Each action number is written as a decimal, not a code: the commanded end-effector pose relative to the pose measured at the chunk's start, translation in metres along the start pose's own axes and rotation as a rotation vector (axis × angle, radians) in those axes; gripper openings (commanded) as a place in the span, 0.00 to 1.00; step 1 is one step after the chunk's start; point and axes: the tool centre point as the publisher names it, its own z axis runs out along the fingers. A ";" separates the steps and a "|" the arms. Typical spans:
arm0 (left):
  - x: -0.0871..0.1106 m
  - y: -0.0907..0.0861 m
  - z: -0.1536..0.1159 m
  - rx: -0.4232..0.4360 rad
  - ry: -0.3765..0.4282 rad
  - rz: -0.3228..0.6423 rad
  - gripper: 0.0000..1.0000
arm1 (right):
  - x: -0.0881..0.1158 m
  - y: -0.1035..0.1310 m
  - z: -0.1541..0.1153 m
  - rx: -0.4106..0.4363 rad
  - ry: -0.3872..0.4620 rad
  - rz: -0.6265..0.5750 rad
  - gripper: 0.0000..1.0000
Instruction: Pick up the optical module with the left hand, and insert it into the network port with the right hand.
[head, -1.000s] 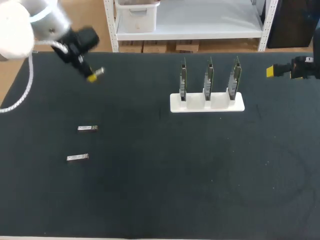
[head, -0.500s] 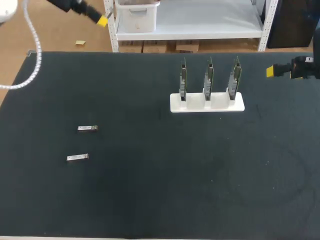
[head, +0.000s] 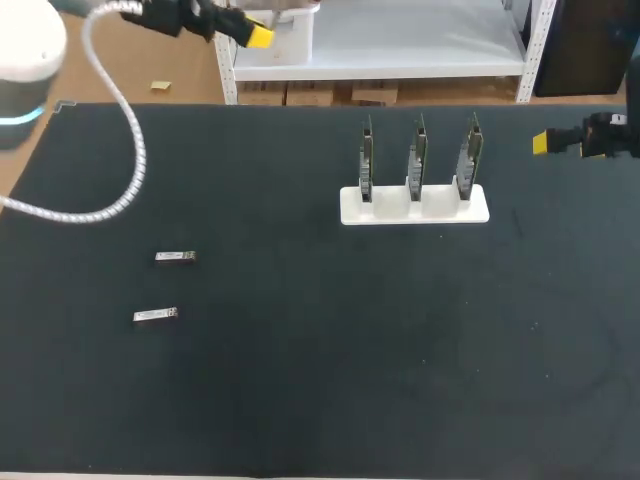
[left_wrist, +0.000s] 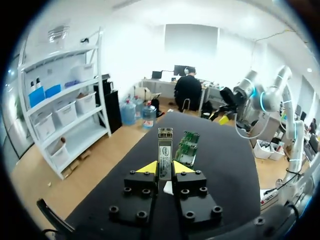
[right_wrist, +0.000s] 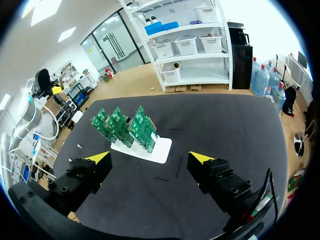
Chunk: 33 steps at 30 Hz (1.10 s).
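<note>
While the left gripper (head: 250, 35) hangs high at 11 o'clock, beyond the far edge of the black desk (head: 330, 380), its yellow tips are closed on a silver, bar-shaped metal optical module (left_wrist: 165, 150). The left wrist view shows the left gripper (left_wrist: 165, 167) pinching the module's lower part, with most of its length projecting ahead of the fingers. The right gripper (head: 548, 143) waits at 3 o'clock; the right wrist view shows the right gripper (right_wrist: 150, 158) spread wide and holding nothing. Three upright green circuit cards (head: 417, 160) stand in a white block stand (head: 415, 207) at 1 o'clock, ahead of the right gripper (right_wrist: 131, 129). Two spare modules, silver bars, lie flat at 9 o'clock (head: 175, 257) (head: 155, 315), well apart from both arms.

The step in hand appears to be the hand-over. It would go best with the module brought toward mid-desk, its free length offered across the open right fingers. The left grip should be kept until the right fingers bear on both sides. The plug end should be left free and pointing toward a card's port. Which end is the plug end cannot be told.
</note>
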 end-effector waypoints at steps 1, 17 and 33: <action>-0.005 -0.002 0.019 0.111 -0.302 0.071 0.00 | 0.000 0.001 0.000 0.004 -0.001 0.001 1.00; -0.021 -0.042 0.093 0.297 -0.324 0.124 0.00 | 0.000 0.001 0.000 0.004 -0.001 0.001 1.00; -0.003 -0.050 0.124 0.327 -0.339 0.092 0.00 | 0.000 0.001 0.000 0.004 -0.001 0.001 1.00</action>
